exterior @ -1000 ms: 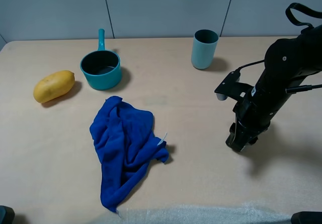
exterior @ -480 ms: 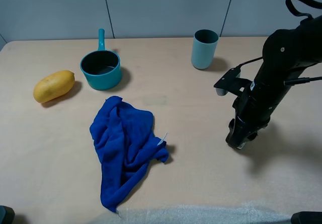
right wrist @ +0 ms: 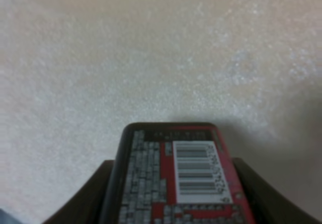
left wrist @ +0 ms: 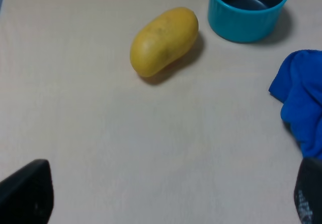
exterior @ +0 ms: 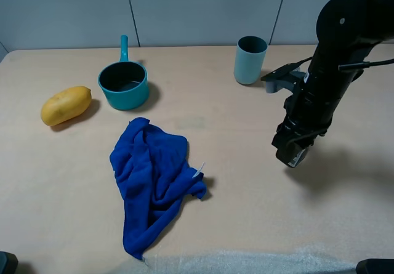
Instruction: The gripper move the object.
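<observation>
Black rectangular object [right wrist: 176,178], small, with rounded corners. Its face carries a red label with a white barcode panel and blocks of grey small print too blurred to read. Location: pinched at the tip of the right gripper [exterior: 289,151], whose dark fingers [right wrist: 88,204] press against its two long sides. It sits on the right side of the table [exterior: 234,225], below and in front of the teal cup [exterior: 250,60] and well apart from the blue cloth [exterior: 154,178]. A shadow on the tabletop lies offset from the gripper, so the object appears to be held clear of the surface, though the gap itself cannot be confirmed. Step in hand, as judged: the carry phase, with the grasp made and the object raised but not yet set down. The next move calls for a steady transfer to a bare patch of table with the squeeze maintained, then a level descent until the base touches before the fingers part. The smooth, rigid casing seems likely to slide if the grip slackens in transit. Left gripper [left wrist: 166,196]: spread wide and empty, only its two dark tips showing, idle over the left side near the yellow fruit [left wrist: 163,42] and the teal saucepan [left wrist: 248,10]. Neither of these looks likely to obstruct the transfer.
</observation>
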Tool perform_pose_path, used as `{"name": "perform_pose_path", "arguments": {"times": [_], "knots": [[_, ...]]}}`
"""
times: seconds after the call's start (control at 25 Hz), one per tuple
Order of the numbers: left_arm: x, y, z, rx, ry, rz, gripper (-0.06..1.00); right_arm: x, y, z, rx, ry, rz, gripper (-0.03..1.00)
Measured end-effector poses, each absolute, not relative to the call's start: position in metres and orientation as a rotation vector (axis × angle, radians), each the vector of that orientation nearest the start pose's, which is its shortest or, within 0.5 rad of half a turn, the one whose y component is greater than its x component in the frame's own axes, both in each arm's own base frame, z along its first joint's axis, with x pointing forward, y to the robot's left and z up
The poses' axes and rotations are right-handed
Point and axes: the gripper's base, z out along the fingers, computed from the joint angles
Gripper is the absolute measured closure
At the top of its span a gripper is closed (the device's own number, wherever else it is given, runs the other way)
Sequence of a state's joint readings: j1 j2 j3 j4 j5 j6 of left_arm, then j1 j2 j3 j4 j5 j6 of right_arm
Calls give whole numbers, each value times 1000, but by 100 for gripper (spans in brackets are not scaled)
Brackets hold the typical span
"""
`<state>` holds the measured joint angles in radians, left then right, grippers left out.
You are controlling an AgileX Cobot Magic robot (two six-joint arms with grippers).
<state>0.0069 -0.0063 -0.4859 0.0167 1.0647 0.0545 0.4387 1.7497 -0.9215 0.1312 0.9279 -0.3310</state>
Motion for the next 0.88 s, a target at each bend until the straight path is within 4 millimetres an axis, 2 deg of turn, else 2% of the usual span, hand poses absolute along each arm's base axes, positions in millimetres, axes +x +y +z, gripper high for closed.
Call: {"name": "perform_pose_path", "arguments": {"times": [0.36, 0.56, 0.88], "knots": [[-4, 1, 273, 48, 2056, 58, -2, 274, 140, 193, -865, 3058, 173, 63], [-4, 1, 273, 48, 2056, 58, -2, 289, 146, 217, -680, 3029, 194, 63], [-4, 1, 273, 48, 2056, 58, -2, 310, 131, 235, -441, 3004, 215, 63]]}}
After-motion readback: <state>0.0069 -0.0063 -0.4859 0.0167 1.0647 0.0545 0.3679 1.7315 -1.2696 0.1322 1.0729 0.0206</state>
